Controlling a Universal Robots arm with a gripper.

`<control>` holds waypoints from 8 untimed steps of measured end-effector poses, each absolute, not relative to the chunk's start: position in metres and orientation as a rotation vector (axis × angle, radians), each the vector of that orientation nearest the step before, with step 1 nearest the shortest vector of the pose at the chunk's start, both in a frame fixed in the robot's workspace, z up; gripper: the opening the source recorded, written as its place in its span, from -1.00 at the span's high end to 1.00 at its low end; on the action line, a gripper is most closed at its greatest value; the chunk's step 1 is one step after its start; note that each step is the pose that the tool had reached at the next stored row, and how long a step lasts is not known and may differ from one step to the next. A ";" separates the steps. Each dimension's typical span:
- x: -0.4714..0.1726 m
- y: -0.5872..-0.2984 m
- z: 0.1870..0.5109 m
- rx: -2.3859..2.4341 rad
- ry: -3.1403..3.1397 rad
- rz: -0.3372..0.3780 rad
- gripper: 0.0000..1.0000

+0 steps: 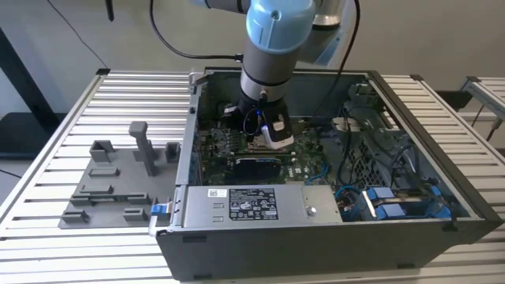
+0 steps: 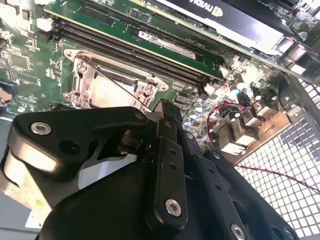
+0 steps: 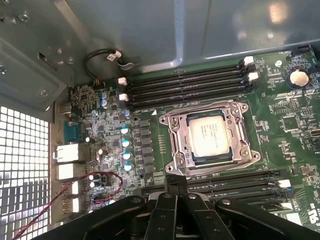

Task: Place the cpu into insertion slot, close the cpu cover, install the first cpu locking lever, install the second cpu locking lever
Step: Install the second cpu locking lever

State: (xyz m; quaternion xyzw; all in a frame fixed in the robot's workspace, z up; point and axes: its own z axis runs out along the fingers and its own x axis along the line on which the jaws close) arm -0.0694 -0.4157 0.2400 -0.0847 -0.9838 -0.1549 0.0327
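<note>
Claw [image 3: 176, 186] sits low inside the open PC case [image 1: 410, 195], just short of the insertion slot [image 3: 210, 137] on the green motherboard [image 3: 280, 115]. In the first wrist view the black fingertips [image 3: 176, 184] come together to a narrow tip with nothing between them, right at the slot's near metal rim. The cpu [image 3: 210, 134] already lies flat and square in the slot, framed by the silver cover bracket [image 3: 176, 137], pale top face showing. So the task's thing lies straight ahead of the claw tip, just beside it, not under it. Slot edges run parallel to the long black memory slots [image 3: 190, 82] on either side. The second wrist view shows the same: claw [image 2: 168, 111] at the slot's [image 2: 107, 85] near corner, a thin wire lever [image 2: 122, 90] slanting across the frame. In the exterior view the arm [image 1: 272, 53] drops near-vertical onto the board's middle, case standing on the slatted desk [image 1: 118, 94].
</note>
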 end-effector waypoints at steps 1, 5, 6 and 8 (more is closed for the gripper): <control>-0.069 -0.416 0.241 -0.261 -3.028 -0.476 0.79; -0.069 -0.416 0.257 -0.261 -3.024 -0.477 0.79; -0.069 -0.416 0.261 -0.262 -3.023 -0.477 0.79; -0.066 -0.416 0.266 -0.262 -3.019 -0.476 0.79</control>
